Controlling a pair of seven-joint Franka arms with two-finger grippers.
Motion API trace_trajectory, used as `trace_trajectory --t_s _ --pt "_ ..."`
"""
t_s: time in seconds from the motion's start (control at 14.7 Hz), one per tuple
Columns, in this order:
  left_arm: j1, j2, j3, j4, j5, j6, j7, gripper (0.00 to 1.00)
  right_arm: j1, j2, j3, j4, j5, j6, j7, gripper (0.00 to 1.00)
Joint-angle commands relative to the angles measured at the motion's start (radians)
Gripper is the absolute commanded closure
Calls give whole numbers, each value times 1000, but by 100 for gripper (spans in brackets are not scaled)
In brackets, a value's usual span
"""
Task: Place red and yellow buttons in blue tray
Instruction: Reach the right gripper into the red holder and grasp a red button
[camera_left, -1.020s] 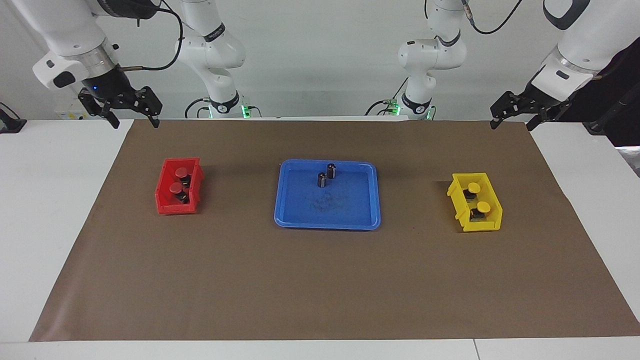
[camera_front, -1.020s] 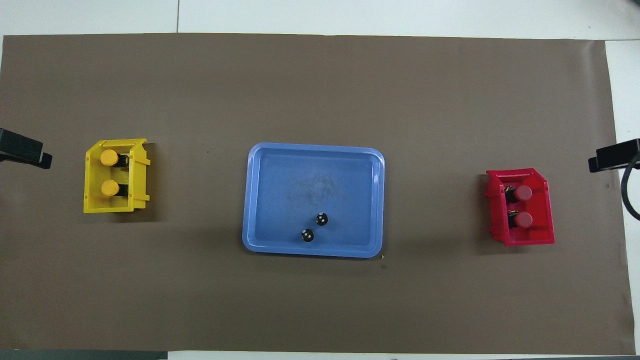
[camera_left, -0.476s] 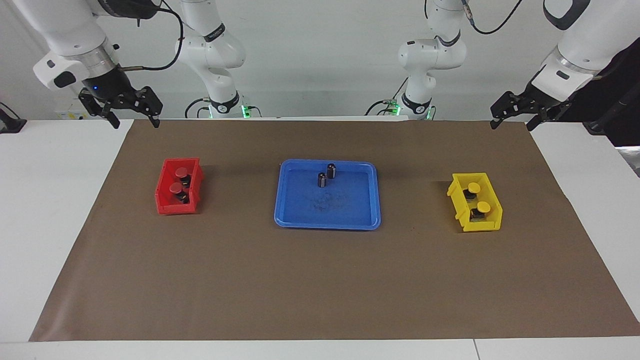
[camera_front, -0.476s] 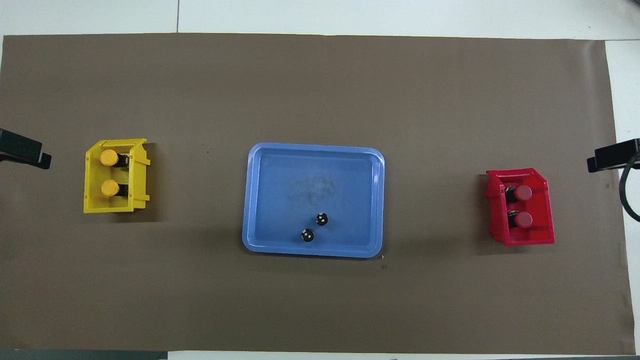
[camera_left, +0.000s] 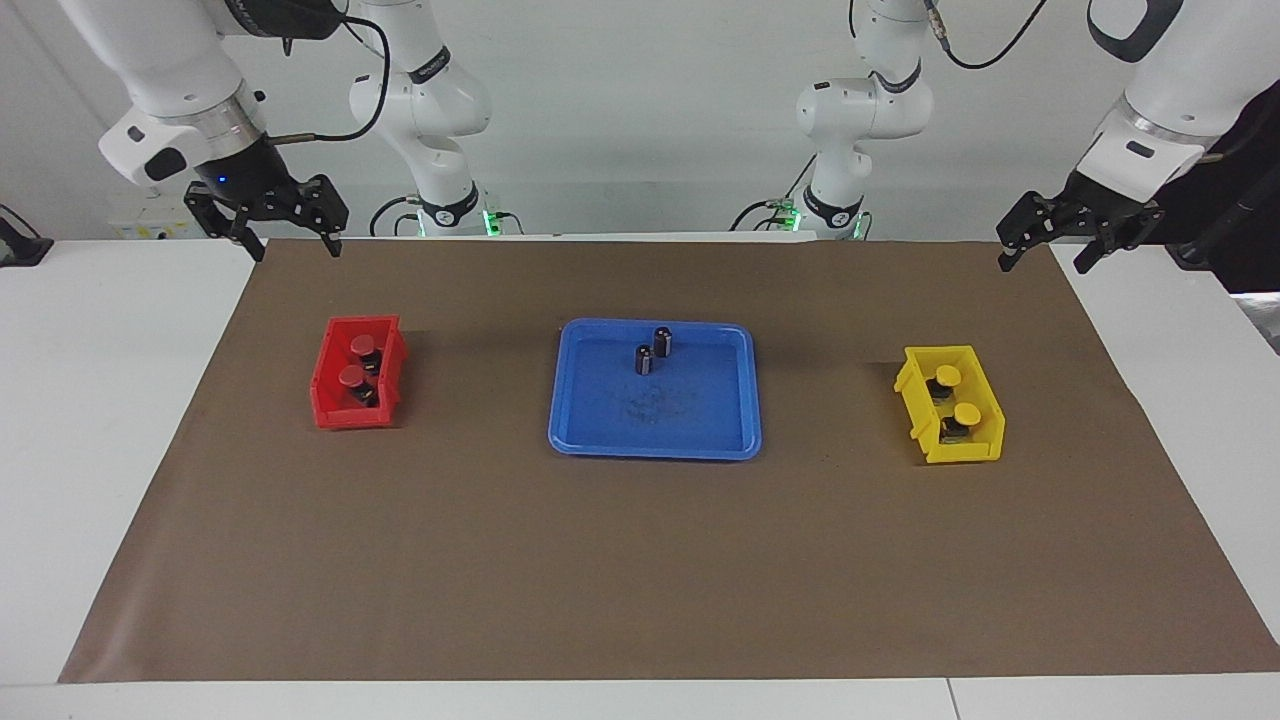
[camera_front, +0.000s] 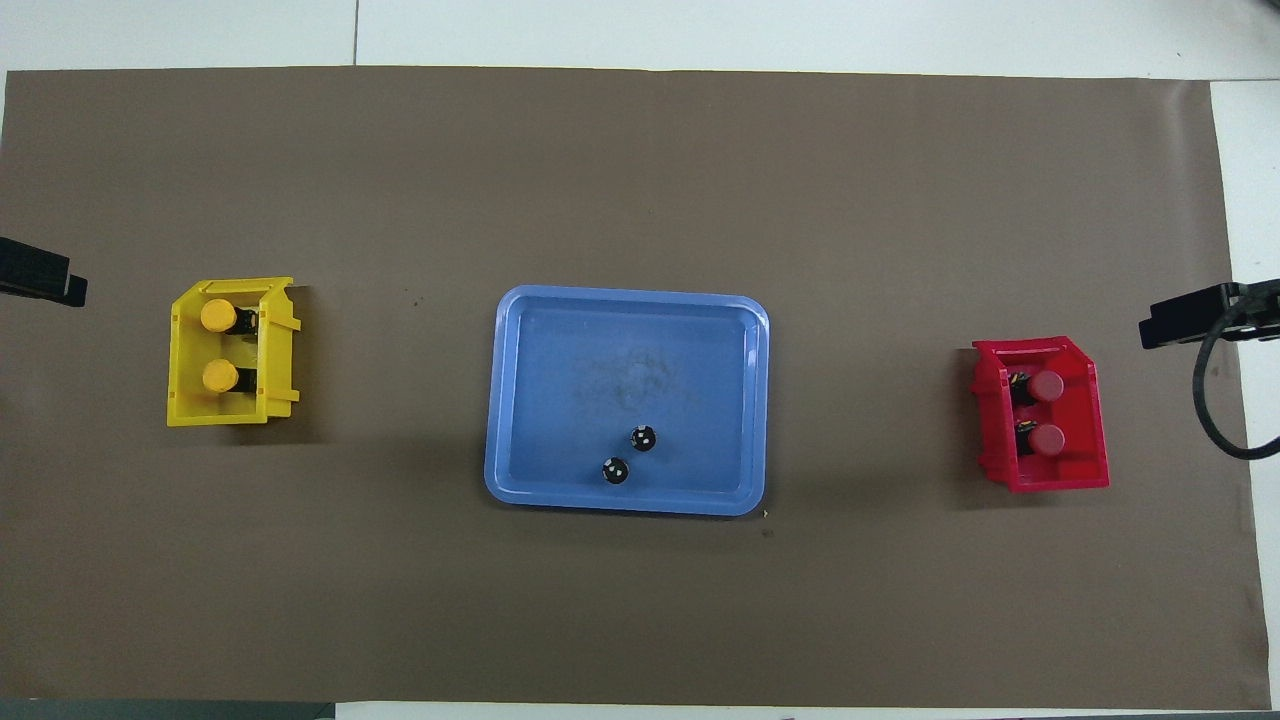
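Observation:
Two red buttons lie in the small red bin at the right arm's end of the table. Two yellow buttons lie in the small yellow bin at the left arm's end. The blue tray sits mid-mat and holds no buttons. My right gripper is open and empty, raised over the mat's corner by the red bin. My left gripper is open and empty, raised over the mat's corner by the yellow bin.
Two dark capless cylinders stand in the tray, on its side nearer to the robots. A brown mat covers most of the white table.
My right gripper has moved sideways toward the table's middle, closer to the red bin. My left gripper has shifted slightly outward toward its end of the table. Buttons, bins and tray have not moved.

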Motion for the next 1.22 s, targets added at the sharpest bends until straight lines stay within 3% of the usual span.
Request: trace_trajectory --t_s 0.0,0.2,0.41,0.75,1.16 --pt "20 -20 -2 -29 21 22 10 0 -12 -32 2 -157 8 164 -10 5" --pt "20 -25 -1 -44 21 15 14 0 -20 -9 2 -251 8 280 -9 4" --pt "13 -25 -2 -44 21 9 12 0 -56 69 2 -262 8 328 -30 4" --pt "7 -26 -2 -44 21 -8 11 0 -61 66 1 -432 8 532 -38 5" --pt "18 -26 -2 -43 21 -6 12 0 -62 85 1 -523 8 624 -36 18"
